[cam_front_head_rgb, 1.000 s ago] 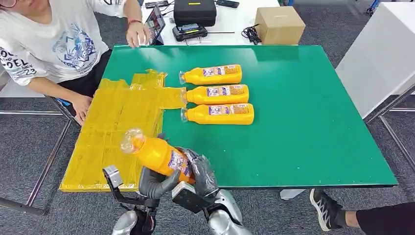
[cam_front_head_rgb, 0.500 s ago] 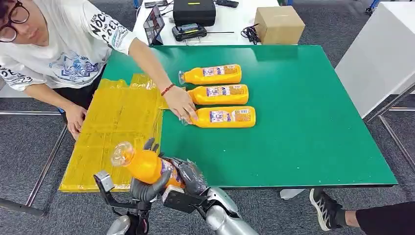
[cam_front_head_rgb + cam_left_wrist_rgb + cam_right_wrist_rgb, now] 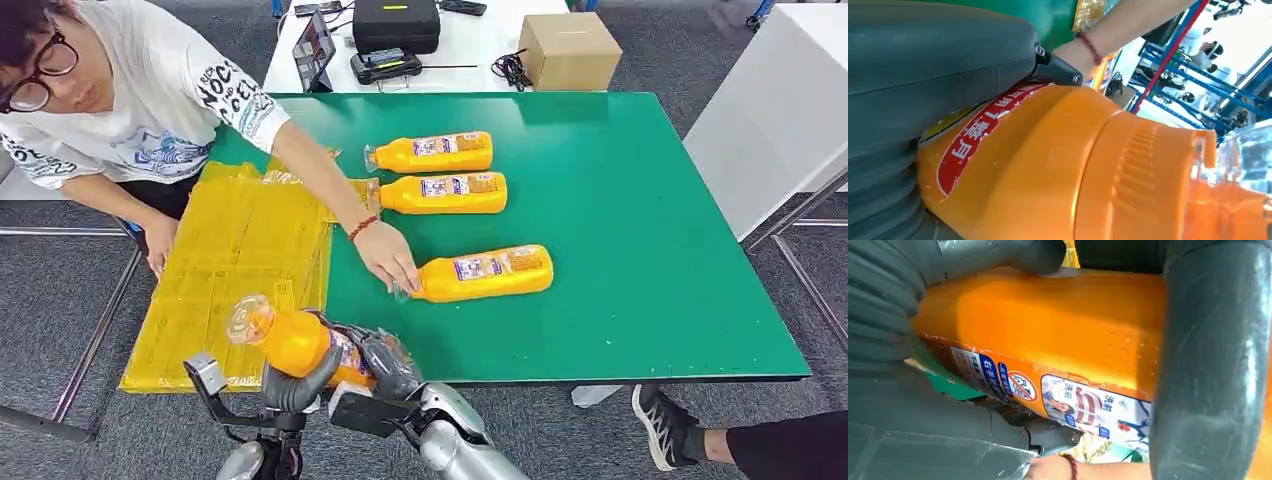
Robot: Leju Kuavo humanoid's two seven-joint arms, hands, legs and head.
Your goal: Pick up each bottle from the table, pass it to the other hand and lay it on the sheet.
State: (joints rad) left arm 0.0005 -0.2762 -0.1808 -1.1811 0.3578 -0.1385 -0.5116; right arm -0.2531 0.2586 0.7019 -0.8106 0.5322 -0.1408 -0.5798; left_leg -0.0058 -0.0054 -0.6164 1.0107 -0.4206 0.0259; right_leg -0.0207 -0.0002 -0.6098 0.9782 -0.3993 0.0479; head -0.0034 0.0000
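Observation:
An orange bottle [image 3: 298, 340] with a clear cap is held off the table's front edge, cap pointing left over the yellow sheet [image 3: 235, 250]. My left hand [image 3: 297, 383] grips it from below near the middle, and my right hand [image 3: 388, 362] wraps its base. The left wrist view shows the bottle [image 3: 1048, 165] against my left hand [image 3: 923, 75]. My right hand's fingers [image 3: 1208, 365] close round the bottle [image 3: 1048, 335] in the right wrist view. Three more orange bottles lie on the green table [image 3: 640, 200]: two at the back [image 3: 435, 152] [image 3: 447, 193], one nearer [image 3: 485, 273].
A person sits at the table's left side; one hand [image 3: 390, 268] is on the cap end of the nearest lying bottle, the other [image 3: 157, 235] rests by the sheet's left edge. A cardboard box [image 3: 571, 48] and black cases stand on the white desk behind.
The person has slid the nearest lying bottle forward and to the right. The held bottle has shifted a little left and lower, with both of my hands on it.

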